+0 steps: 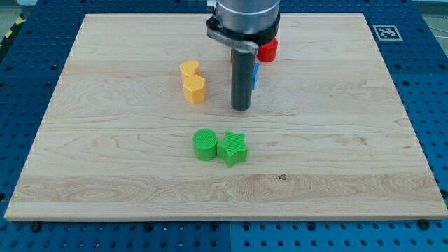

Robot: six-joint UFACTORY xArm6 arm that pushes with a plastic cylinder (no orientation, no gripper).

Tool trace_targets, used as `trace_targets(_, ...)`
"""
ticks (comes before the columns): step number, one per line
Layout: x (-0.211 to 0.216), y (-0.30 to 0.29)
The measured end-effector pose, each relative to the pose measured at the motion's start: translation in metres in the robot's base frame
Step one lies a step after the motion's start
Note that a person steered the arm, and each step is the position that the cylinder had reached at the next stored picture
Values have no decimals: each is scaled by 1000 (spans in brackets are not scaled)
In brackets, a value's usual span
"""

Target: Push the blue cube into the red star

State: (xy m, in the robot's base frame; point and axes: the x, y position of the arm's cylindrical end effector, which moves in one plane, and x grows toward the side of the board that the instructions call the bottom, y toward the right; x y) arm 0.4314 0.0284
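My tip [241, 108] rests on the board near the middle, at the end of the dark rod. The blue cube [255, 75] is almost wholly hidden behind the rod; only a thin blue sliver shows at the rod's right edge, just above and right of my tip. A red block [267, 50] sits above it near the view's top, partly hidden by the arm; its shape cannot be made out. A small red sliver [232, 54] shows at the rod's left edge.
A yellow heart-like block [190, 68] and a yellow hexagonal block [194, 89] stand left of my tip. A green cylinder [205, 144] and a green star [232, 148] touch each other below my tip. The wooden board [350, 161] lies on a blue perforated table.
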Motion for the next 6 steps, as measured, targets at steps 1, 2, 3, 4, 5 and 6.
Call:
trace_targets(1, -14, 7)
trace_targets(2, -23, 8)
trace_targets(3, -36, 9)
trace_targets(4, -34, 11)
trace_targets(5, -15, 12)
trace_targets(6, -11, 12)
